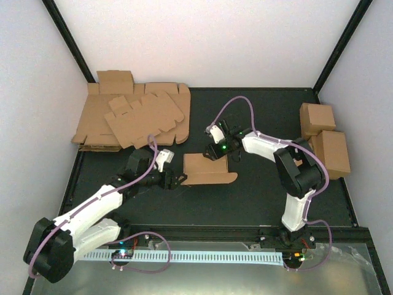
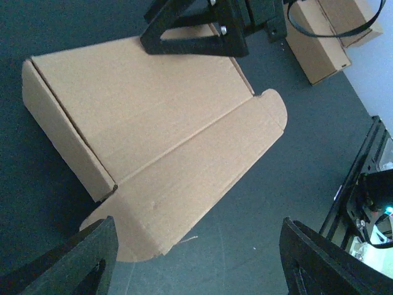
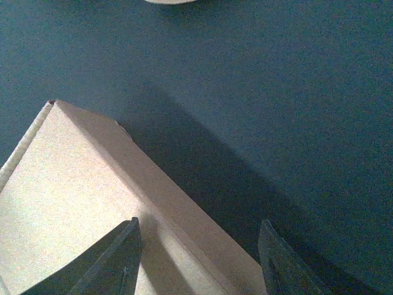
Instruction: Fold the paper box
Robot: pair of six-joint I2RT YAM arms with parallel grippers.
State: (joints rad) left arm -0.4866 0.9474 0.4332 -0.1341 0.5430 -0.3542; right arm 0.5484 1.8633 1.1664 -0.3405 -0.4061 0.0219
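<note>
Two arms meet over the paper box, which lies near the middle of the dark bench. The box is partly folded: a broad lid panel closed over raised side walls, and a front flap with rounded corners lying flat.

Left gripper: at the box's near left corner. Its fingers are set wide apart with nothing between them. In the left wrist view the rounded flap lies just ahead of them.

Right gripper: at the box's far edge, tilted down. In the right wrist view its fingers stand apart astride a raised wall of the box. One finger is over the lid panel and the other over the bench outside, with a gap showing beside the outer finger.

Heap of flat cardboard blanks: at the far left corner, reaching almost to the box.

Two closed cardboard boxes: at the right edge of the bench, touching each other.
</note>
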